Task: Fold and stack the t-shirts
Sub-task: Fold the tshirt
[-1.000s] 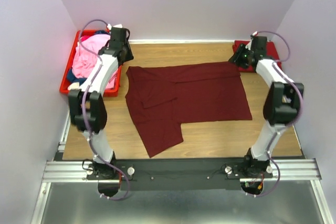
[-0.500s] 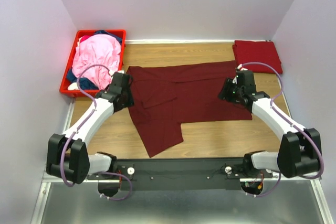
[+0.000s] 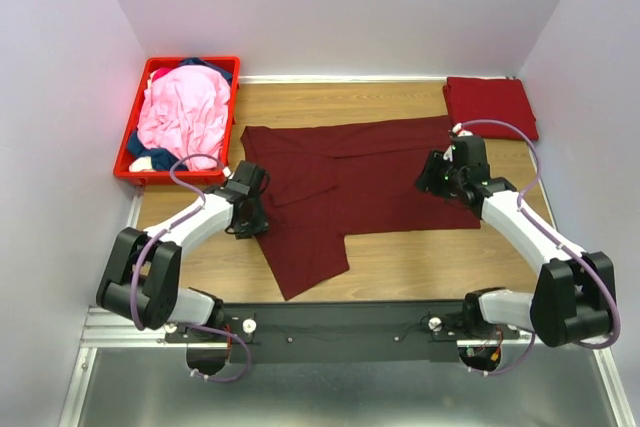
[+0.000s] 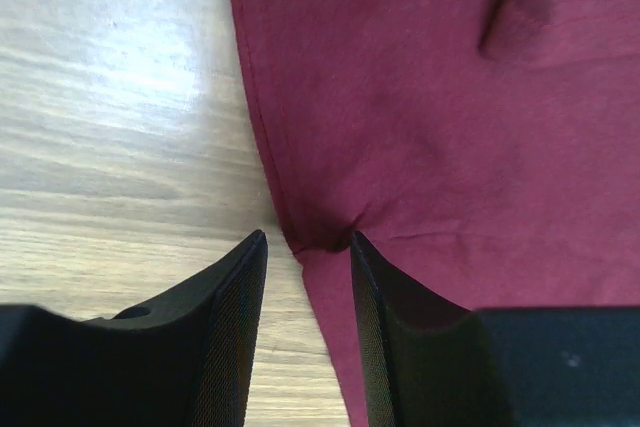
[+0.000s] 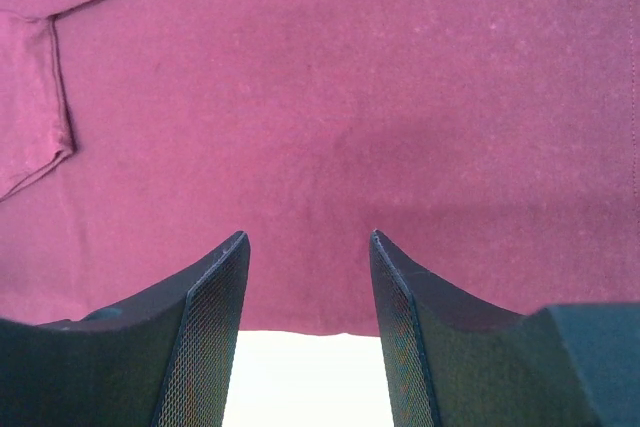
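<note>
My dark maroon cloth t-shirt [image 3: 370, 182] lies spread flat mid wooden desk [image 3: 420, 257]. Left fingers [image 4: 235, 297], spread, straddle its nine-o'clock hem. Right fingers [image 5: 215, 307], also spread, hover near three o'clock, paired, I judge, to fold it together.

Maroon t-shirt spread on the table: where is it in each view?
Top external: maroon t-shirt spread mid-table.
Left wrist: fills the right side; its edge runs down the middle.
Right wrist: fills nearly the whole frame; hem along the bottom.
Shared landmark: wooden table, at the left in the left wrist view; right wrist shows only a bright strip under the hem.
</note>
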